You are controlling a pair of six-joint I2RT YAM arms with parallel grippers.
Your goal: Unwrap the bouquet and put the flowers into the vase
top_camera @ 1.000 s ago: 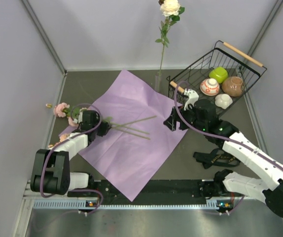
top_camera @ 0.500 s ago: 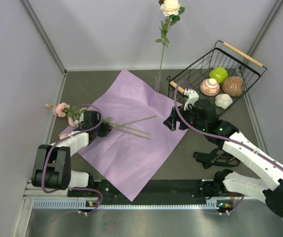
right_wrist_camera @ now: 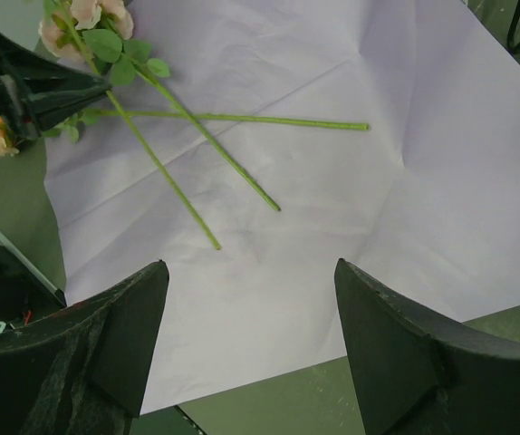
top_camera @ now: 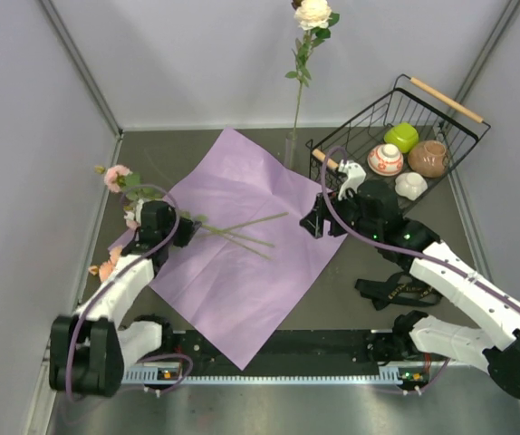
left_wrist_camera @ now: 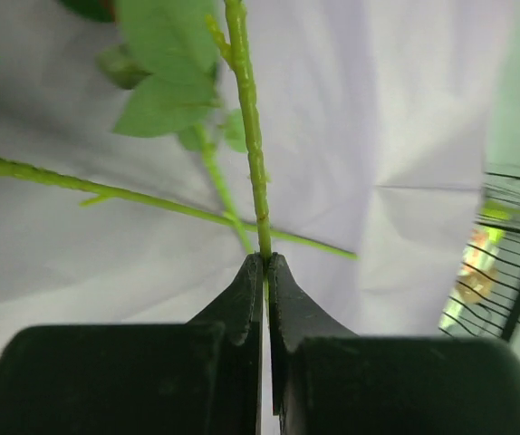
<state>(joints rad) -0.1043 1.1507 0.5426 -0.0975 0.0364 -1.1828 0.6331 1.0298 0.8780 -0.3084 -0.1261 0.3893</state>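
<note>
The bouquet lies unwrapped: its lilac paper sheet is spread flat with loose green stems across it. My left gripper is shut on one thin green stem, whose pink rose stands raised past the sheet's left edge. Other flowers lie by that edge. The clear vase at the back holds a cream rose. My right gripper hangs open over the paper's right edge, holding nothing.
A black wire basket at the back right holds a green object, a pink-patterned bowl, a brown pot and a white piece. A black ribbon lies beside the right arm. Grey walls enclose the table.
My left gripper closed on a stem and lifted it. The pink rose swung up and toward the back. The left arm rose a little. The right arm stayed still.
</note>
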